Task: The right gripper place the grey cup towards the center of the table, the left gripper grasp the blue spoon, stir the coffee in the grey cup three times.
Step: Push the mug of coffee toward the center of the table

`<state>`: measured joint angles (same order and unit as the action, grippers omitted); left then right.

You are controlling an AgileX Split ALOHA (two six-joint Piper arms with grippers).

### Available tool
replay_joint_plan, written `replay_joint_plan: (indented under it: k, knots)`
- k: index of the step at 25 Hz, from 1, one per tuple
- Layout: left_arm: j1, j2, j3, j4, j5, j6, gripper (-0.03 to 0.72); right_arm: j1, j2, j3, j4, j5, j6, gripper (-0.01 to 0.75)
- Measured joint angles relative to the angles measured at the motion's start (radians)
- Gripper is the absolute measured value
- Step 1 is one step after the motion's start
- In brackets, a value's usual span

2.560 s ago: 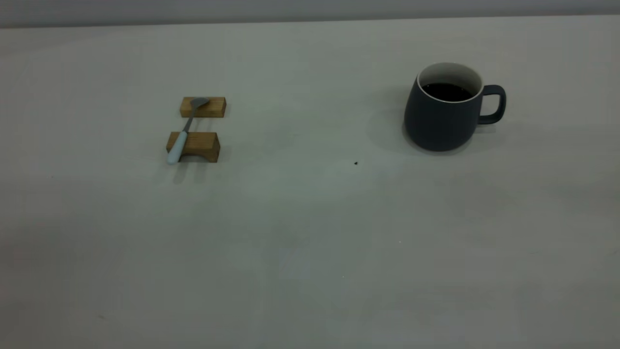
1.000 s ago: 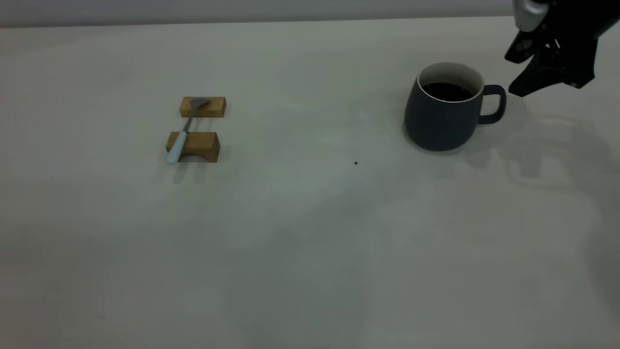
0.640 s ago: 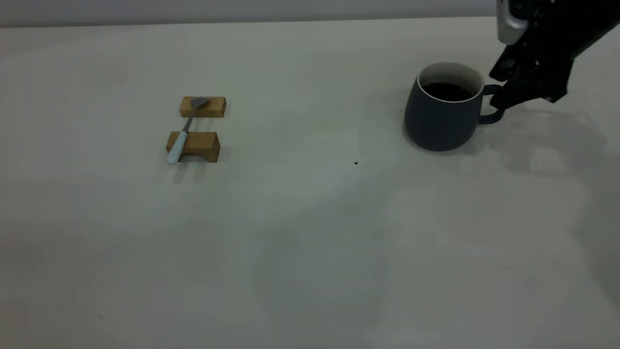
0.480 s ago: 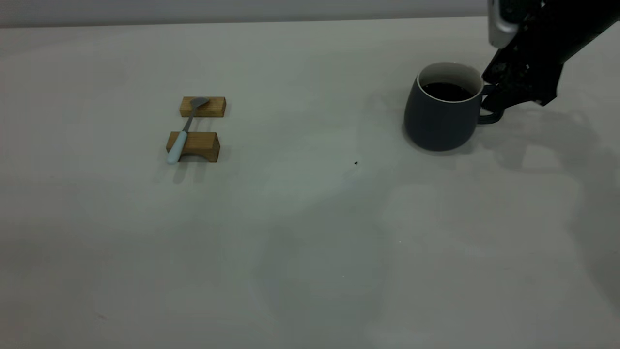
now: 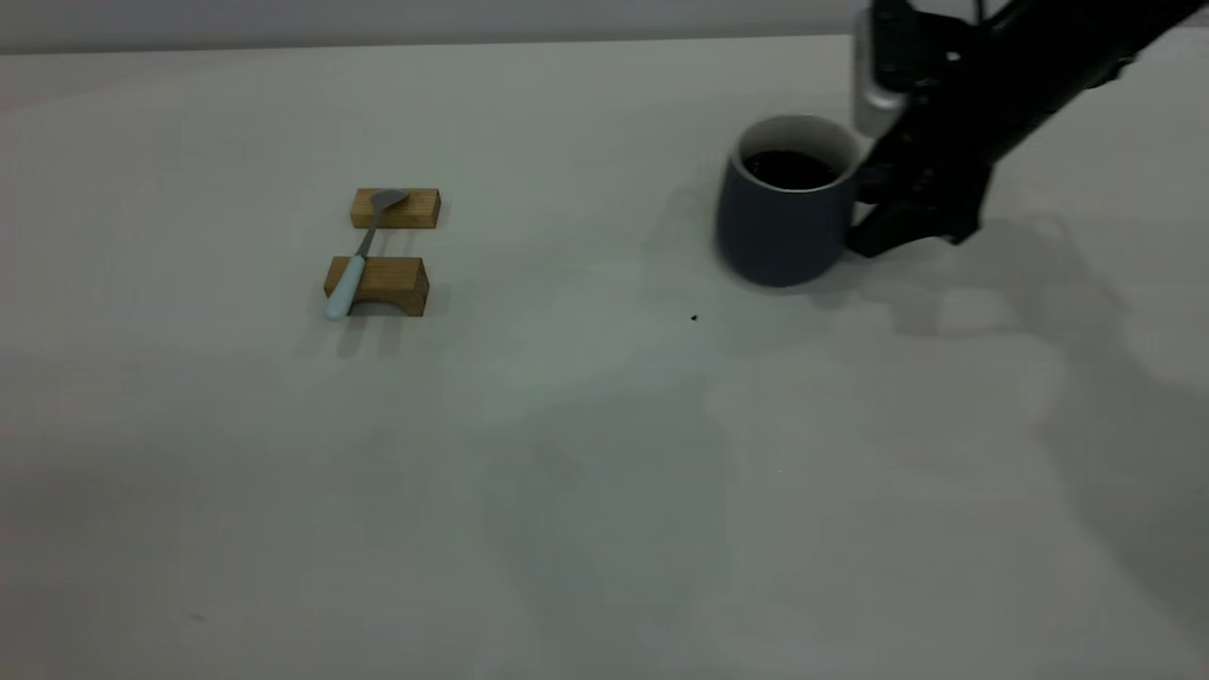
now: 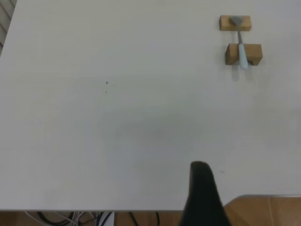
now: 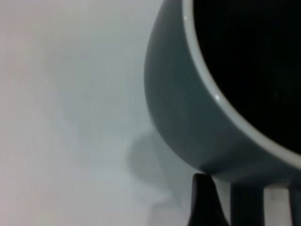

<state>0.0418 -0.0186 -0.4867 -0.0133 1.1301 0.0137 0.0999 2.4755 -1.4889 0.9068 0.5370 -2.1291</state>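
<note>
The grey cup (image 5: 782, 222) with dark coffee (image 5: 790, 168) stands on the table (image 5: 567, 453) at the back right. My right gripper (image 5: 864, 212) is at the cup's right side, open around its handle, which the gripper hides in the exterior view. The right wrist view shows the cup (image 7: 188, 108) close up, with the handle beside one black fingertip (image 7: 202, 202). The blue spoon (image 5: 364, 250) lies across two wooden blocks at the left, also seen in the left wrist view (image 6: 241, 44). My left gripper (image 6: 203, 193) hangs over the table's near edge, far from the spoon.
Two brown wooden blocks (image 5: 396, 208) (image 5: 378, 285) carry the spoon. A tiny dark speck (image 5: 694, 318) sits just in front of the cup. The table's far edge runs along the top of the exterior view. Brown floor (image 6: 268, 212) shows past the table edge.
The right arm came in from the right, reached the cup's handle and put its fingers around it. The cup has since shifted left with the gripper. The spoon and blocks have not moved.
</note>
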Motion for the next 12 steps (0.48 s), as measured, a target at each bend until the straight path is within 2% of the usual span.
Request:
replay_joint_plan:
  k: [12]
  knots:
    - [0.000,0.000,0.000,0.000,0.000,0.000,0.585,0.170,0.005,-0.009,0.077,-0.079,0.000,0.523]
